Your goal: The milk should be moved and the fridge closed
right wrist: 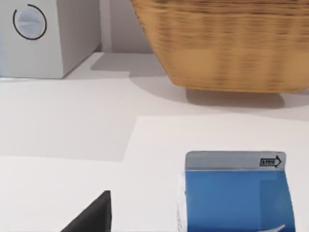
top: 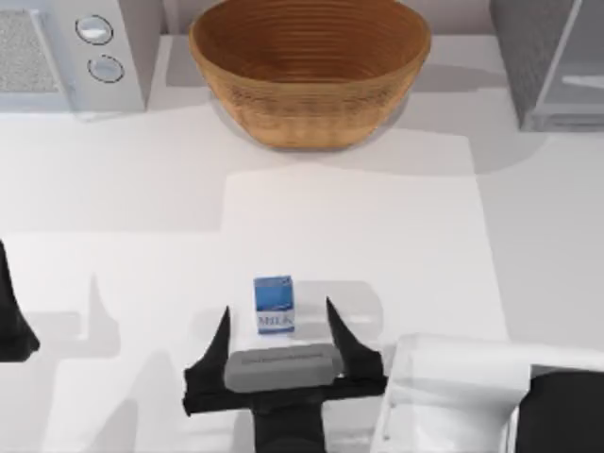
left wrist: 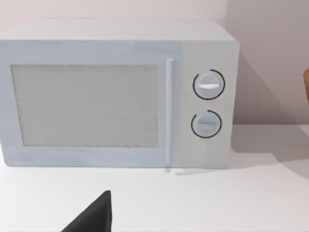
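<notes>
The milk (top: 274, 304) is a small upright carton, blue above and white below, standing near the table's front edge on a pale mat (top: 377, 226). My right gripper (top: 277, 313) is open, with one dark finger on each side of the carton and a gap on both sides. In the right wrist view the milk (right wrist: 235, 193) stands close ahead, beside one fingertip (right wrist: 94, 215). The fridge (top: 533, 52), dark speckled grey with a pale door panel, stands at the back right corner, cut off by the frame. My left gripper (top: 11, 326) is parked at the left edge, open.
A large wicker bowl (top: 310, 71) sits at the back middle, well beyond the milk. A white appliance with two round knobs (top: 94, 47) stands at the back left, and the left wrist view faces its front (left wrist: 116, 92). Bare table lies between the milk and the bowl.
</notes>
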